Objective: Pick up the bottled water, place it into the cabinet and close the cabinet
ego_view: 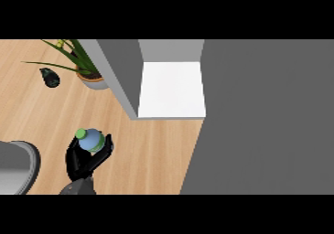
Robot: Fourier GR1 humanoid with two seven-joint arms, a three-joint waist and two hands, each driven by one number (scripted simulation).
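The bottled water (92, 140) is a pale blue bottle with a green cap, seen from above over the wooden counter (156, 155) at the lower left. My left hand (87, 160) is still open around it, its black fingers curled around the bottle from below and hiding its lower part. The cabinet (170, 89) stands up and to the right of the hand, open, showing a white inner floor between grey walls. Its grey door (271, 119) is swung out and fills the right side. No right hand shows.
A potted plant (92, 75) with long green leaves stands just left of the cabinet's wall. A small dark object (50, 77) lies left of the pot. A large grey rounded shape (13, 167) sits at the lower left edge.
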